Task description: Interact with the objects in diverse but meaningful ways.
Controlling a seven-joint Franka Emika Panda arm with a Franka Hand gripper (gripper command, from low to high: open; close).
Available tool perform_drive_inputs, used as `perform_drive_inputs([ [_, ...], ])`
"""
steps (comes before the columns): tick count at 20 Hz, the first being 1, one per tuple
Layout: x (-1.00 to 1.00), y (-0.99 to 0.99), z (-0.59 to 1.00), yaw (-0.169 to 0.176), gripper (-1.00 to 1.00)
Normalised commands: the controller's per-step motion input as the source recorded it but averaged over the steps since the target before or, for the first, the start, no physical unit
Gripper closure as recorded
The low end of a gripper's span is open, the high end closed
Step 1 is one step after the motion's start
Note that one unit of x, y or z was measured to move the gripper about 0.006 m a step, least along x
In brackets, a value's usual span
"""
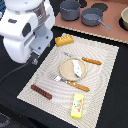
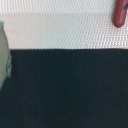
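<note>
A dark brown sausage [image 1: 41, 91] lies near the placemat's edge at the exterior view's left; in the wrist view only its end [image 2: 119, 14] shows. A white-grey fish [image 1: 75, 69] lies on a tan plate [image 1: 64, 70] mid-mat. An orange scored bread loaf [image 1: 64, 40] lies at the mat's far corner. A yellow printed carton [image 1: 77, 106] lies at the near edge. My gripper [image 1: 36, 59] hangs above the mat's left edge, above and beyond the sausage, touching nothing. Its fingertips show just below the hand.
Two grey pots [image 1: 70, 9] [image 1: 92, 17] stand on a brown board at the back. An orange-handled knife [image 1: 91, 61] and fork [image 1: 76, 85] flank the plate. A bowl [image 1: 124, 19] is at the far right. A grey-green edge [image 2: 4, 55] shows in the wrist view.
</note>
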Motion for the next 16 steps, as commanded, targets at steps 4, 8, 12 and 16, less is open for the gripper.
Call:
perform_drive_inputs([
  [4, 0.74, -0.60, -0.06, -0.080, -1.00],
  [8, 0.62, -0.61, -0.13, -0.078, -1.00],
  [12, 0.34, -0.54, -0.33, -0.047, -1.00],
  [16, 0.12, -0.38, -0.56, -0.002, -1.00],
])
